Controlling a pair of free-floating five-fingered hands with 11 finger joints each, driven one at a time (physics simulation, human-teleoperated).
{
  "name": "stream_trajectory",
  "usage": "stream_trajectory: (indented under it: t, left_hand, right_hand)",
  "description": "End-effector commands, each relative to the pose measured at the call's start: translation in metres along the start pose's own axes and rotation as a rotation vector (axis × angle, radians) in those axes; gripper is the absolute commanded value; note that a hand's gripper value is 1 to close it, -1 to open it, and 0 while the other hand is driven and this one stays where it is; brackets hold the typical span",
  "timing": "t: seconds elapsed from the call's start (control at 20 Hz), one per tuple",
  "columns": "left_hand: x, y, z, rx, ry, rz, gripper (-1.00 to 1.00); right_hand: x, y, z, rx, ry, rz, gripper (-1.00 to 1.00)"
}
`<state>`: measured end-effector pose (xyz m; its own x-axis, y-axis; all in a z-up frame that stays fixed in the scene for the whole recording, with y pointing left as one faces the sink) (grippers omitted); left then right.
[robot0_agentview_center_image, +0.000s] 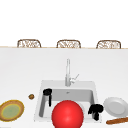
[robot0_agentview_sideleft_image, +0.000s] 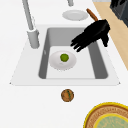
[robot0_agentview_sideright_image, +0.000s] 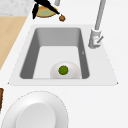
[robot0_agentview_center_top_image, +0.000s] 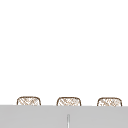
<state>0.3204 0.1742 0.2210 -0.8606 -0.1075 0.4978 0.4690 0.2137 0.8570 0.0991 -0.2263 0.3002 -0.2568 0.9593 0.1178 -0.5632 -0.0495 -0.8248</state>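
Note:
My left hand hangs over the left part of the sink, fingers pointing down and holding nothing. In the left side view the right hand floats above the basin with relaxed, straight fingers. Below it a white plate lies on the sink floor with a green lime on it; the right side view shows the plate and lime too. My right hand hovers by the sink's front right corner, open and empty.
A large red ball covers the sink's front. On the left counter lie a yellow-rimmed plate and a small brown nut. To the right are a white plate and a brown stick. The faucet stands behind the basin.

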Motion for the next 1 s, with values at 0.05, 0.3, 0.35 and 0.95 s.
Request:
stream_trajectory:
  t: [0.05, 0.3, 0.35, 0.95]
  left_hand:
    - [-0.005, -0.016, -0.015, -0.049, -0.086, 0.014, -1.00]
    - [-0.013, -0.039, -0.031, -0.038, -0.084, 0.001, -1.00]
    - [-0.015, -0.044, -0.035, -0.033, -0.076, 0.003, -1.00]
    - [-0.064, -0.107, -0.099, 0.000, -0.036, -0.013, -1.00]
  right_hand:
    - [0.000, 0.000, 0.000, 0.000, 0.000, 0.000, 0.00]
    - [0.000, 0.000, 0.000, 0.000, 0.000, 0.000, 0.00]
    - [0.000, 0.000, 0.000, 0.000, 0.000, 0.000, 0.00]
    - [0.000, 0.000, 0.000, 0.000, 0.000, 0.000, 0.00]
